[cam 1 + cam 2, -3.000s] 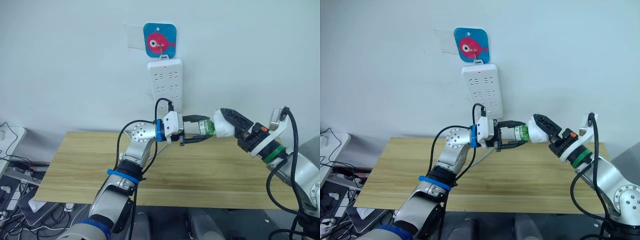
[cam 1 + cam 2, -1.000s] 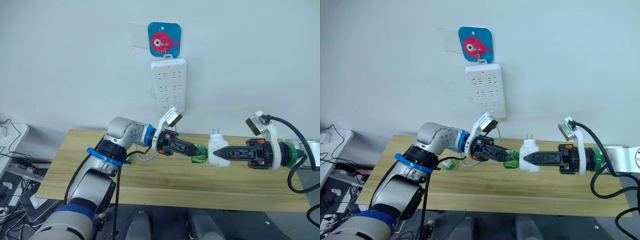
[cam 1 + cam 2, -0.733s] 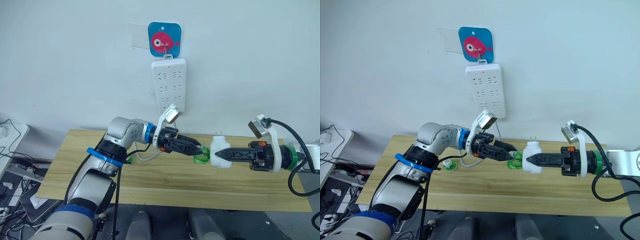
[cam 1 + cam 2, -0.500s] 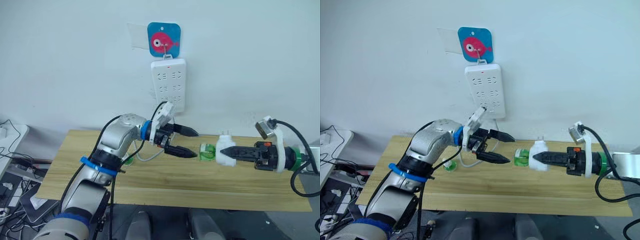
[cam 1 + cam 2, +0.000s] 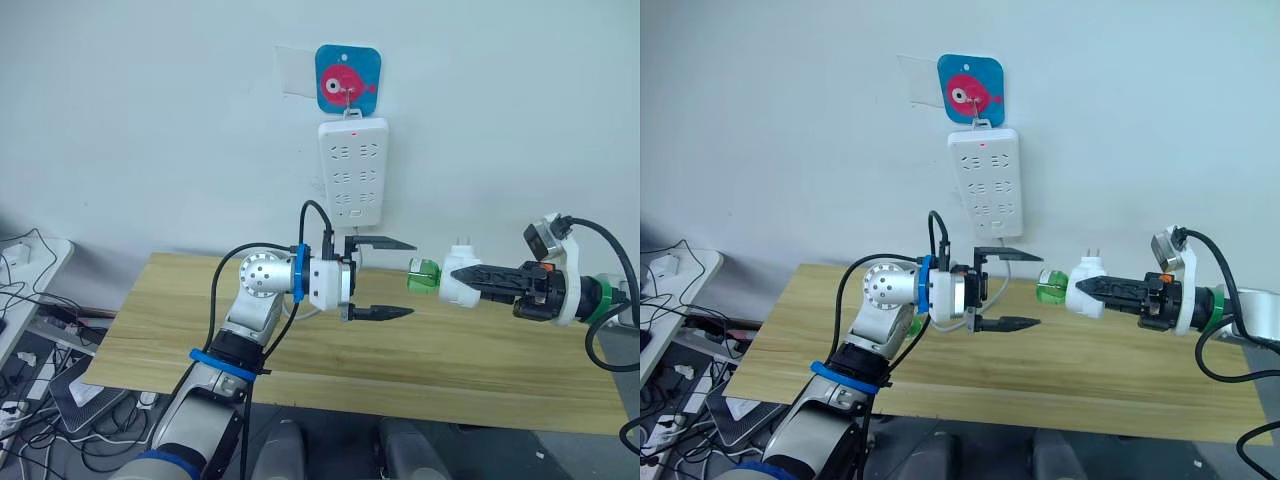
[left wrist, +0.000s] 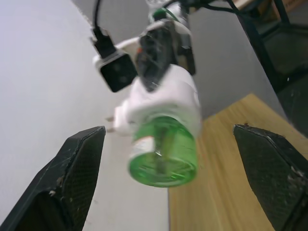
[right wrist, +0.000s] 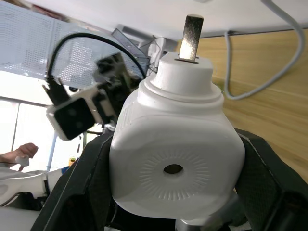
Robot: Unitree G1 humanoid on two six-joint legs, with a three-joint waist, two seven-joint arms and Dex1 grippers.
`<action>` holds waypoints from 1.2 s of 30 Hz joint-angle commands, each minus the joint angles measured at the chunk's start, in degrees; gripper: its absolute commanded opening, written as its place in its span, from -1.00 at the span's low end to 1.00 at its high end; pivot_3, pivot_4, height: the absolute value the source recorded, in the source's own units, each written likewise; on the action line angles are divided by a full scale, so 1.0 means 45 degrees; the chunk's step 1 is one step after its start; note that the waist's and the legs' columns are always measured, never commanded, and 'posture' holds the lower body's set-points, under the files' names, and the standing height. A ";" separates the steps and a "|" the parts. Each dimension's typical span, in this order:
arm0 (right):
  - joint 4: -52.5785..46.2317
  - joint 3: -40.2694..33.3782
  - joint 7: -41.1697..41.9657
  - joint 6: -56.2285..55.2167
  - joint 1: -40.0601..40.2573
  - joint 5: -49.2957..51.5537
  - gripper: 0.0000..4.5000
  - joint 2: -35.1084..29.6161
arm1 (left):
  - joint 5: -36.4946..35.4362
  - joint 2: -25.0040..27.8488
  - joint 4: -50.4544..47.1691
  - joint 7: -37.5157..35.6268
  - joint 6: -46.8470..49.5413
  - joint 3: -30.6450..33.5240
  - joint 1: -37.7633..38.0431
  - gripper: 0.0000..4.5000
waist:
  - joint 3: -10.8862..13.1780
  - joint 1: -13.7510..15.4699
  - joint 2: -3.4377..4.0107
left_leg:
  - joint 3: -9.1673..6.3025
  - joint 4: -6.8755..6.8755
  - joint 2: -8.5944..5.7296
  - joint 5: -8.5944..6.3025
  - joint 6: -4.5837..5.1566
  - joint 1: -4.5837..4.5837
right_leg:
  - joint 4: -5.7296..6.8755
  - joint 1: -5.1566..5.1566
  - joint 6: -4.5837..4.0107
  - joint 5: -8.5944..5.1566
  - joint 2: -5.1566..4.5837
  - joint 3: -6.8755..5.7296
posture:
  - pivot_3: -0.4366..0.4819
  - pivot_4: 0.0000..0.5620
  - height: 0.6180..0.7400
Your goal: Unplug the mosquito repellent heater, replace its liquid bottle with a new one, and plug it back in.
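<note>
Heater (image 5: pixel 462 281): white, unplugged, prongs pointing up | lying sideways in the air above the desk (image 5: pixel 500 360) | green bottle (image 5: pixel 424 276) fitted at its end.

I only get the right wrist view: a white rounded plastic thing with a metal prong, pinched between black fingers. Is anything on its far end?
Observer: Yes. A green liquid bottle sticks out of that small white rounded plastic heater, pointing towards the other arm.
Operator: Is the other arm holding the bottle?
Observer: No. The left gripper has its fingers spread wide, one above and one below the bottle's end, touching nothing.
Operator: Where would the prong plug in?
Observer: Probably the long white power strip, which hangs on the wall above the wooden table.
</note>
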 commanded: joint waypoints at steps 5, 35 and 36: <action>-0.0879 -0.0240 0.0333 0.0228 -0.0261 0.0450 0.35 0.0146 | 0.0742 -0.0292 0.1473 0.1321 -0.2861 -0.0122 -0.1013 0.98 | 0.0000 0.0002 0.0000 | -0.0004 -0.0001 -0.0002 0.0000 0.0000 -0.0004 | 0.0000 -0.0001 0.0000 0.0000 0.0000 -0.0006 | -0.10 -0.50 1.00; -0.1998 0.0294 0.0493 0.0313 -0.0223 -0.0669 0.35 -0.0168 | -0.8820 0.2572 -0.1645 -0.0514 2.1725 -0.1555 -0.2655 -0.01 | 0.0008 -0.0368 -0.0006 | -0.0078 0.0007 0.0006 0.0008 0.0013 -0.0012 | 0.0035 -0.0001 0.0005 -0.0004 0.0018 -0.0073 | -0.11 -0.44 1.00; -0.2123 0.0338 0.0533 0.0280 -0.0230 -0.0739 0.35 -0.0140 | -0.9188 0.2589 -0.1296 -0.0741 2.3028 -0.1593 -0.2954 -0.01 | 0.0008 -0.0376 -0.0005 | -0.0080 0.0006 0.0007 0.0008 0.0013 -0.0013 | 0.0033 -0.0002 0.0005 -0.0004 0.0023 -0.0075 | -0.12 -0.43 1.00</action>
